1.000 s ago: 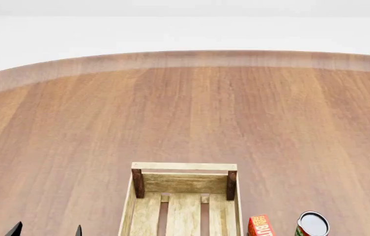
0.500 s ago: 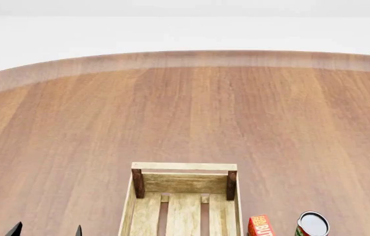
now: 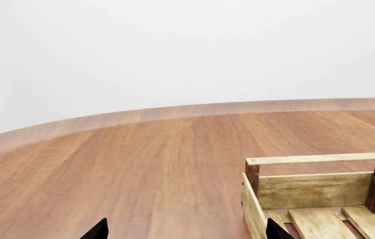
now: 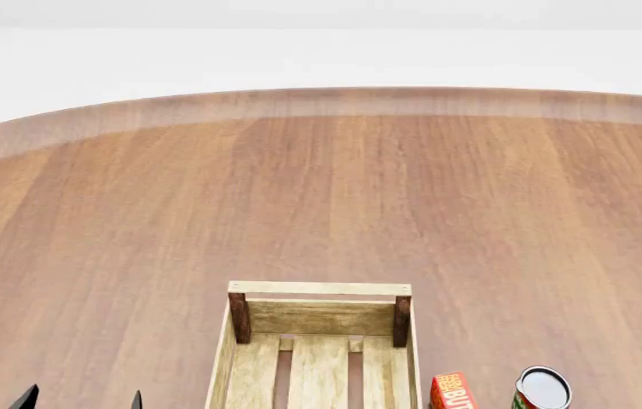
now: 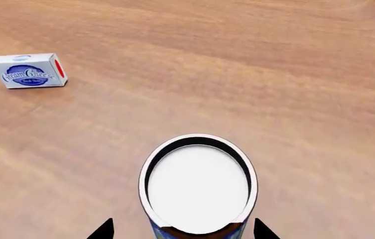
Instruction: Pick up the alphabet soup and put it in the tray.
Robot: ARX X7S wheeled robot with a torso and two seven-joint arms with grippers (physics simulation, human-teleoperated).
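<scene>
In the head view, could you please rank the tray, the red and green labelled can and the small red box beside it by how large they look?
1. The tray, by far the largest.
2 and 3. The red and green labelled can and the small red box look alike; the picture's lower edge cuts both, so I will not rank them.

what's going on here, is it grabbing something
Not yet. The right end effector hangs over the alphabet soup, one fingertip either side of the can, which stands upright on the table. The left end effector sits open beside the empty tray. A small cream cheese box lies further off.
</scene>
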